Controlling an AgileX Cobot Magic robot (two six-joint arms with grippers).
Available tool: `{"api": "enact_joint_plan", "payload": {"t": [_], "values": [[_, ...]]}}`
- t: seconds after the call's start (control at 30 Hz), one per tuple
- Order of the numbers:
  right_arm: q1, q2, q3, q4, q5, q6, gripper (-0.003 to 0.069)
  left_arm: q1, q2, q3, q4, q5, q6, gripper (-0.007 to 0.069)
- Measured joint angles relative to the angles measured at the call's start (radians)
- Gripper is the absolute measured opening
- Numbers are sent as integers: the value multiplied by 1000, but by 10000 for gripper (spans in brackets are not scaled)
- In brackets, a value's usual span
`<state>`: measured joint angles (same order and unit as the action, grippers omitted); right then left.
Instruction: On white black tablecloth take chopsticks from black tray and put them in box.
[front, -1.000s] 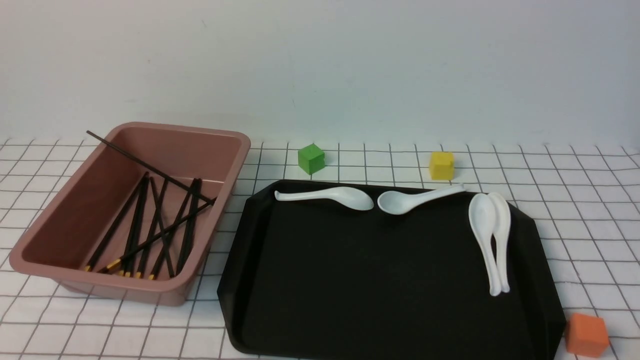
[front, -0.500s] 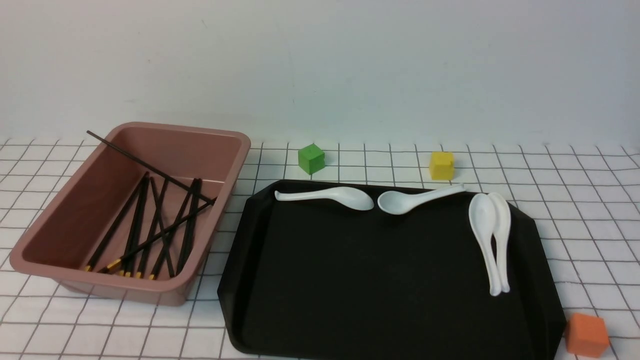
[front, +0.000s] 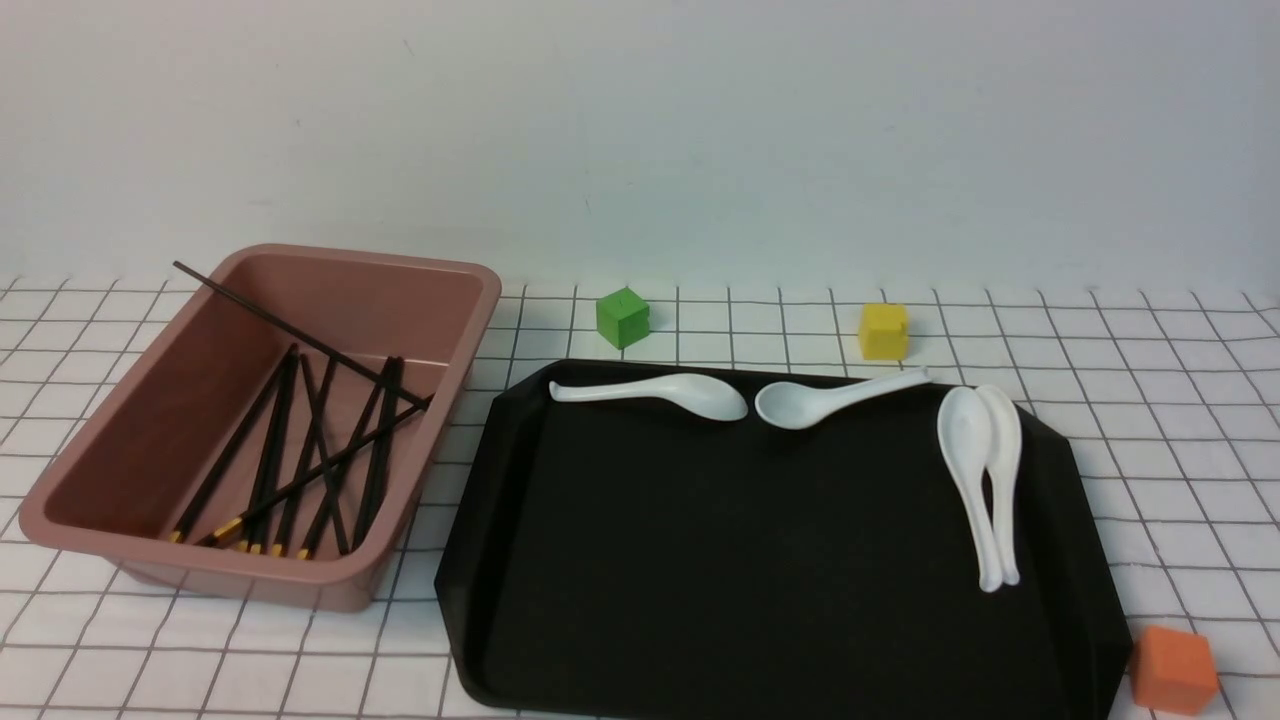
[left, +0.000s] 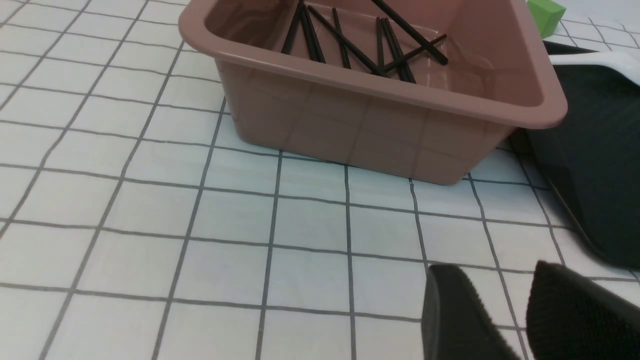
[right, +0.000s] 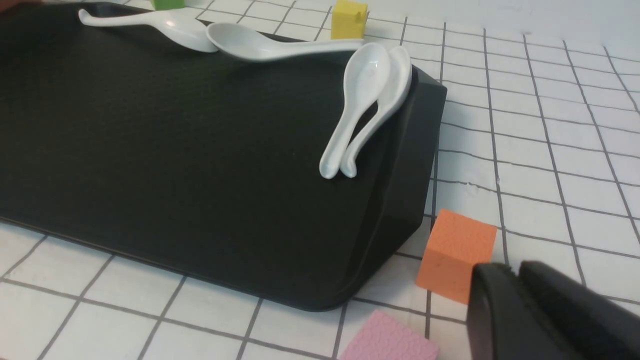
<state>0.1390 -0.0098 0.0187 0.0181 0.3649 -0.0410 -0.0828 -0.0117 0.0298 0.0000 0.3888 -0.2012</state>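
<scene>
Several black chopsticks with gold ends lie in the pink box at the left of the checked tablecloth; they also show in the left wrist view inside the box. The black tray holds only white spoons, no chopsticks. Neither arm shows in the front view. My left gripper hangs empty over bare cloth near the box's corner, its jaws a little apart. My right gripper is shut and empty, beside the tray's near right corner.
Several white spoons lie on the tray: two along its far rim, two nested at the right. A green cube and a yellow cube stand behind the tray. An orange cube and a pink pad lie near my right gripper.
</scene>
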Motion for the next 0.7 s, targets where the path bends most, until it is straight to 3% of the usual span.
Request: {"api": "enact_joint_plan", "payload": {"t": [0.7], "values": [[0, 0, 0, 0, 1, 0, 118, 0, 0, 0, 0, 0, 0, 239]]}}
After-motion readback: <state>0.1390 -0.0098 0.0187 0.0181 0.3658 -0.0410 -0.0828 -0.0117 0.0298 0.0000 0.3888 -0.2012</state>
